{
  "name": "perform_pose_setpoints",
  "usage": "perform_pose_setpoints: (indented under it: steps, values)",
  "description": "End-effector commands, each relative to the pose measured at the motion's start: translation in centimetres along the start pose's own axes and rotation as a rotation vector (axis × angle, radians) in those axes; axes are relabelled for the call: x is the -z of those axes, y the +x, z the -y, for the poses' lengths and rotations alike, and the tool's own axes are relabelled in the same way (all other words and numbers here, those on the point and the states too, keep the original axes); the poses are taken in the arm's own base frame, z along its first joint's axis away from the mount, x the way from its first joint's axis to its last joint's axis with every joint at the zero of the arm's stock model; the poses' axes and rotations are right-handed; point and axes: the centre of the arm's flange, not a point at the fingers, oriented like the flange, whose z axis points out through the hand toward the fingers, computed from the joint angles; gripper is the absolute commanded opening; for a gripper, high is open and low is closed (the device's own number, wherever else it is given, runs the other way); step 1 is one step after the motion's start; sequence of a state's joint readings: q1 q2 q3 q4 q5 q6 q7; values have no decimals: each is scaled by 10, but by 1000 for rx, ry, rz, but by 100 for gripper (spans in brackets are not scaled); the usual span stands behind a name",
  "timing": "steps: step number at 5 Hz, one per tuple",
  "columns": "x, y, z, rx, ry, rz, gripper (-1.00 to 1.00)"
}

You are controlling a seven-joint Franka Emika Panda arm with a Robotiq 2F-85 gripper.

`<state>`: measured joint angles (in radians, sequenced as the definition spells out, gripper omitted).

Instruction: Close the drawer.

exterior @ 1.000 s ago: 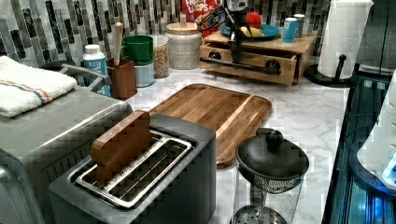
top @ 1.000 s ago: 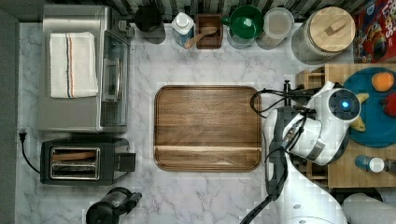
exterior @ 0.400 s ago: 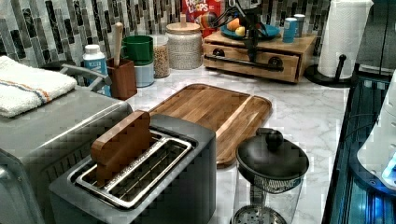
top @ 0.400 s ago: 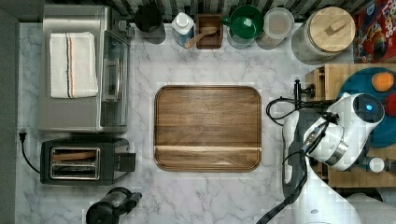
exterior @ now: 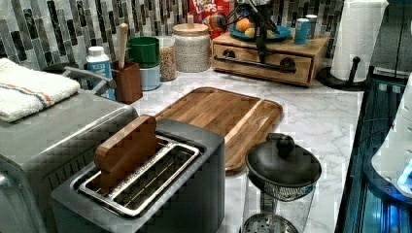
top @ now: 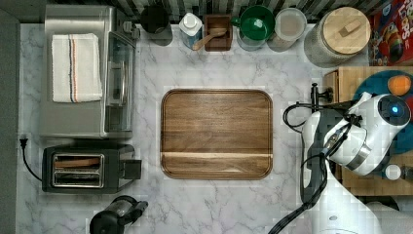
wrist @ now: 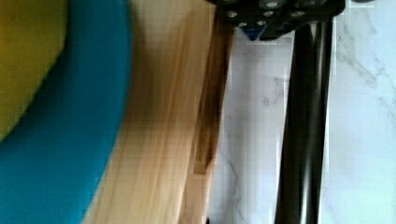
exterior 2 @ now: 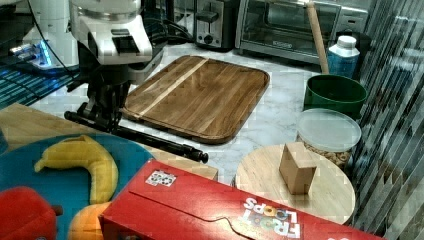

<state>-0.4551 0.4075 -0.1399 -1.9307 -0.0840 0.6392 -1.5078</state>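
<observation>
The drawer [exterior: 252, 52] is the pale wood front of a small cabinet under the blue plate [exterior: 279, 34]. Its front sits about flush with the cabinet. A long black bar handle [exterior: 233, 59] runs across that front, and it is also in the right view as the handle [exterior 2: 150, 137] and in the wrist view as the handle [wrist: 303, 140]. My gripper [exterior 2: 104, 120] reaches down at the bar, fingers closed together in the gap between it and the drawer front. In the left view the gripper [exterior: 261, 48] stands at the bar's middle. From above, the white arm [top: 360, 136] covers the gripper.
A dark brown tray [top: 216, 134] lies mid-counter. A toaster [top: 87, 168] and toaster oven [top: 83, 78] stand at the top view's left. Jars and a green cup [top: 255, 24] line the back. A cereal box [exterior 2: 225, 210] and paper towel roll [exterior: 357, 39] flank the cabinet.
The drawer, pulled out toward the top view's left a second ago, has slid in toward the right. The arm and gripper moved right with the handle.
</observation>
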Motion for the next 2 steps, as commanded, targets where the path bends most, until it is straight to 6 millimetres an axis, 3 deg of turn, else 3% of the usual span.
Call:
perform_pose_setpoints:
  steps: [1, 2]
  values:
    - [93, -8, -56, -16, -111, -37, -100]
    - [104, -2, -41, -51, -102, 6, -100]
